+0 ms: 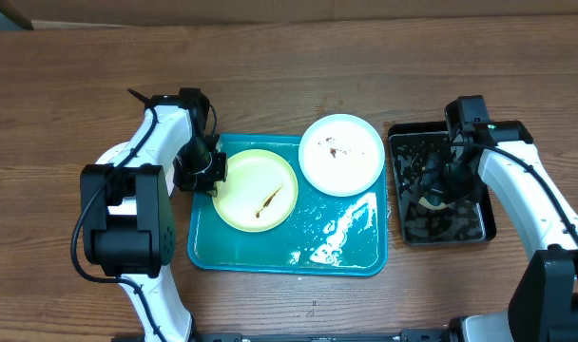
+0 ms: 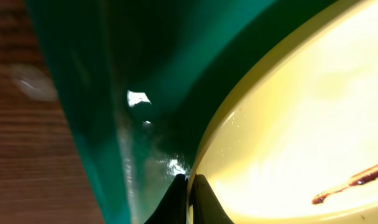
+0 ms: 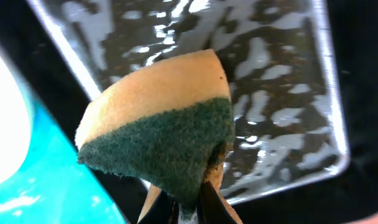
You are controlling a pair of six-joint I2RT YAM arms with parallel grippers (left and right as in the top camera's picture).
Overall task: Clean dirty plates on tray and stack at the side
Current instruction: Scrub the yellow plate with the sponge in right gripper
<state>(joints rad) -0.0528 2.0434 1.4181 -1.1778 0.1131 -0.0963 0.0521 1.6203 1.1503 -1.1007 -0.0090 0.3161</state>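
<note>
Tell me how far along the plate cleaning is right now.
Done: one plate. A white plate sits beside the tray, on its left, and both the yellow-green plate and the other white plate carry brown smears. In hand: the left gripper pinches the yellow-green plate's rim, and the right gripper holds a sponge over the black tub. Left: wipe both plates, then stack them at the side.

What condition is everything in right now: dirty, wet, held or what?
Yellow-green plate: on the tray, brown streak, rim pinched by left gripper.
White plate: overlapping the tray's far right corner, brown specks.
Tray: wet, puddled.
Sponge: held by right gripper over the black tub.
Black tub: holds water.
</note>
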